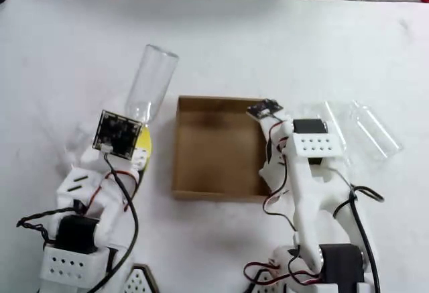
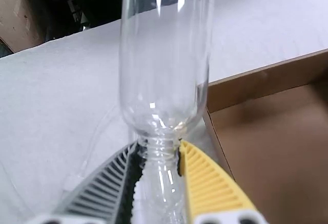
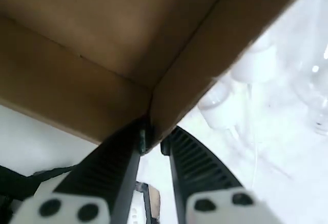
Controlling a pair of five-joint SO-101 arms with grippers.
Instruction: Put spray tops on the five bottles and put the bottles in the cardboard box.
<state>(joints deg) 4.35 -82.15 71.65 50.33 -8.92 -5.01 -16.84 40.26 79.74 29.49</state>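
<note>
our left gripper (image 2: 159,149) is closed tight on the clear bottle (image 2: 164,55), the grey and yellow fingers (image 2: 205,183) pinching the threaded neck just under the shoulder. in the high view this bottle sits at 9 o'clock of the cardboard box (image 1: 177,145), just beside its wall, and its base tips up toward 1 o'clock. we judge the neck grip to be deliberate: it is the narrowest, ribbed part, so the smooth body cannot slide out. the neck is bare where the fingers meet it.

our right gripper (image 3: 154,139) stands narrow at a near corner of the box, at about 4 o'clock from the box's middle, one finger on each side of the cardboard wall. it looks to be pinching that wall, and we take this as a way to keep the light box from sliding on the white table (image 1: 268,38).

two more clear bottles (image 1: 372,132) lie on their sides at 3 o'clock of the box, well apart from the held one. the white spray tops (image 3: 220,106) lie on the table outside the box wall, near those bottles.

the floor of the box is bare brown card, so we judge the task to be at its start. the held bottle needs a top before it goes in.
</note>
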